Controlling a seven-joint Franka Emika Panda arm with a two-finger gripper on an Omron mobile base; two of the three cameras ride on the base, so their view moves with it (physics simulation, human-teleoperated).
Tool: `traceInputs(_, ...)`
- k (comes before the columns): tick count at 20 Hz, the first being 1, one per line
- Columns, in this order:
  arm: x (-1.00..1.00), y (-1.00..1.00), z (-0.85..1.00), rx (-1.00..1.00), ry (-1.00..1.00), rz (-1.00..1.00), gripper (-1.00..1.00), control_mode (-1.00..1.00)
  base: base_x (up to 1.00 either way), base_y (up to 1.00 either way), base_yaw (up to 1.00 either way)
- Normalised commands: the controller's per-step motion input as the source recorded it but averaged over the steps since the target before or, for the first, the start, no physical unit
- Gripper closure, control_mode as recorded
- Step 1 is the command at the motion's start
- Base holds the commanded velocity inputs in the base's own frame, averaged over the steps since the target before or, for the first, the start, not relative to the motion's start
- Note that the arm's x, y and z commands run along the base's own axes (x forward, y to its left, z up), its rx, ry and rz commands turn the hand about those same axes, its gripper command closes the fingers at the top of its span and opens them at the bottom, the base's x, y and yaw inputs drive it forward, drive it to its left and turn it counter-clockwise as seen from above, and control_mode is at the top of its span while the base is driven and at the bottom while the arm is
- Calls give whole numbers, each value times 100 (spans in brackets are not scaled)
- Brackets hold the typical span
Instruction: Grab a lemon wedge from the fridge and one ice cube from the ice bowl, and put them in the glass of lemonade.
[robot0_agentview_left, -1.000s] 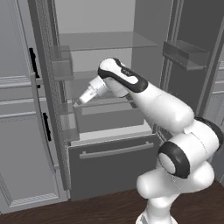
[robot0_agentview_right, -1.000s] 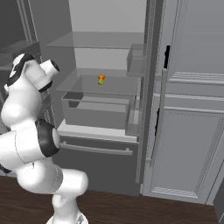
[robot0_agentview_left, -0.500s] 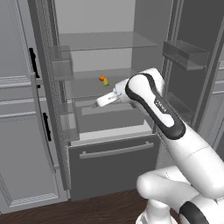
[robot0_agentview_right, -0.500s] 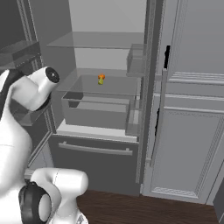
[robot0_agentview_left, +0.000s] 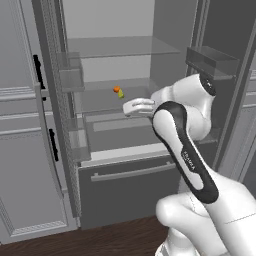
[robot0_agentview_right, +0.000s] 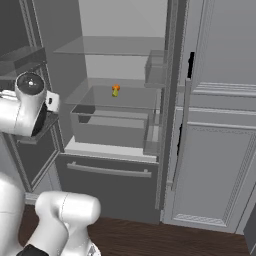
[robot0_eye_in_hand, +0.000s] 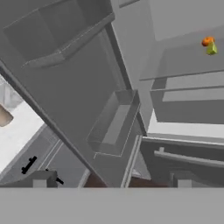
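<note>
Gripper (robot0_eye_in_hand: 111, 179) wide open (empty); hand view catches lemon wedge (robot0_eye_in_hand: 211, 48) w/ door bin (robot0_eye_in_hand: 114, 127).

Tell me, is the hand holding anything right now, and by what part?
Nothing is held. The hand is open and empty, and the lemon wedge sits on the fridge's glass shelf.

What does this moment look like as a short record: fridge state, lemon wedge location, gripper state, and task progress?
fridge: fridge doors open, lower drawer shut
lemon wedge: lemon wedge on a glass shelf inside, beside a small orange item
gripper: gripper open, holding nothing, at the fridge opening, below and right of the wedge
progress: wedge not yet grasped
</note>
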Motion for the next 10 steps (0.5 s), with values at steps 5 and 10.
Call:
traceInputs(5,0,-59,33,-26,24,-60,-100,-100,0,0,0)
traceInputs(10,-9,-21,-5,-22,10,-23,-100,-100,0,0,0)
